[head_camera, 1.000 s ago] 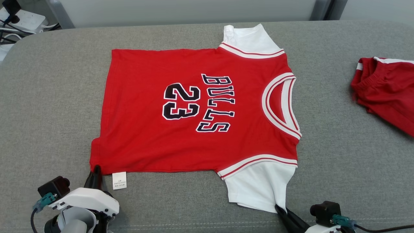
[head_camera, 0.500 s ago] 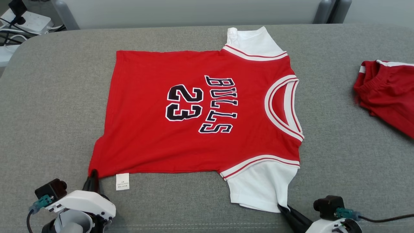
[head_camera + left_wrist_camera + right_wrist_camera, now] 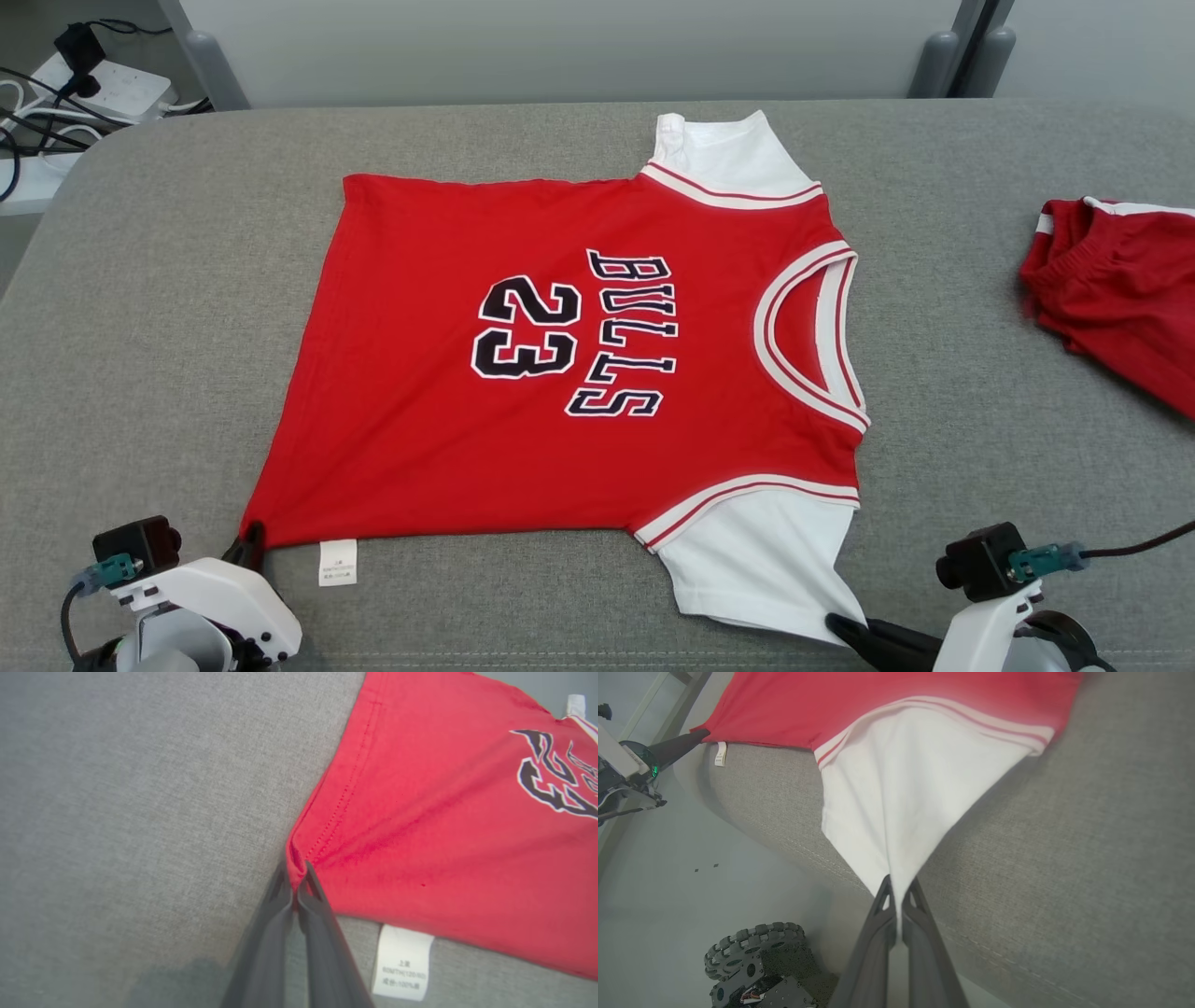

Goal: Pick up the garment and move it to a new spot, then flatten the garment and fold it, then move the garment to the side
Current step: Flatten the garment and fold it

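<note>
The garment [image 3: 560, 373] is a red jersey with white sleeves and black "BULLS 23" lettering, spread flat on the grey cushioned surface [image 3: 168, 308], neck to the right. My left gripper [image 3: 250, 543] is shut on its near left hem corner [image 3: 295, 868], beside a white care label [image 3: 404, 961]. At the near right, my right gripper [image 3: 840, 623] is shut on the tip of the near white sleeve [image 3: 901, 802], which is drawn into a point. The right wrist view also shows my left gripper [image 3: 698, 735] at the hem corner.
Another red garment [image 3: 1111, 280] with white trim lies bunched at the right edge of the surface. Cables and a power strip [image 3: 84, 84] sit off the far left corner. The surface's front edge runs just behind both grippers; my wheeled base [image 3: 752, 956] is on the floor below.
My left gripper has shut on the hem corner. It has drawn the hem corner out to the left and a little toward me, and my right gripper has raised the sleeve tip. The head camera has shifted too.
</note>
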You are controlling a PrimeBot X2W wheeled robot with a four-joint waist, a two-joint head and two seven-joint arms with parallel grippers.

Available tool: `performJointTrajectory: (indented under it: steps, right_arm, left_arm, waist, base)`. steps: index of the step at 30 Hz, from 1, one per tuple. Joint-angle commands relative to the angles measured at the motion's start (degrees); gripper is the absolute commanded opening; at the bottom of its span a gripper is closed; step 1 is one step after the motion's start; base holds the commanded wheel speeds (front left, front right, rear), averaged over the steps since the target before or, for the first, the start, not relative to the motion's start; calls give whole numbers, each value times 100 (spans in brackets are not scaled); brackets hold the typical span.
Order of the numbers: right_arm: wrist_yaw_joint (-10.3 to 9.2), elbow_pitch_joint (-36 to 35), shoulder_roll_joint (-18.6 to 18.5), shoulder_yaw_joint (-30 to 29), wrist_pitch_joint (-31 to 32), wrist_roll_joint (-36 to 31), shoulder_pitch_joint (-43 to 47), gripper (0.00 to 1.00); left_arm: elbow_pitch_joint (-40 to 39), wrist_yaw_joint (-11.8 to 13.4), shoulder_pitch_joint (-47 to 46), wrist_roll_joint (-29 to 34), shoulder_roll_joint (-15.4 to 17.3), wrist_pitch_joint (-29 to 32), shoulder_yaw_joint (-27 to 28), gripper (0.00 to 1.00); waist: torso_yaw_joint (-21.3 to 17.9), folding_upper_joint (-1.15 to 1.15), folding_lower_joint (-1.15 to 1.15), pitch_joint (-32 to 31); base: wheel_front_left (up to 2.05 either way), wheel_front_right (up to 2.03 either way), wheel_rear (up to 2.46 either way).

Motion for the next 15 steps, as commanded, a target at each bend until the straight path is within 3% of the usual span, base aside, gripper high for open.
performJointTrajectory:
  steps: [1,7,15]
  right_arm:
    - [-17,-309,-283,31,193,192,27,0]
    - [-17,-777,-612,26,687,543,119,0]
    - [-17,-1162,-767,-9,1272,847,351,0]
  left_arm:
    - [-16,4,-250,74,339,22,99,0]
    - [63,4,-347,198,462,148,-157,0]
    - [180,3,-336,321,664,601,-517,0]
  waist:
    - [0,0,0,-9]
    - [0,0,0,-43]
    - [25,0,0,-147]
  base:
    - [0,0,0]
    - [0,0,0]
    - [0,0,0]
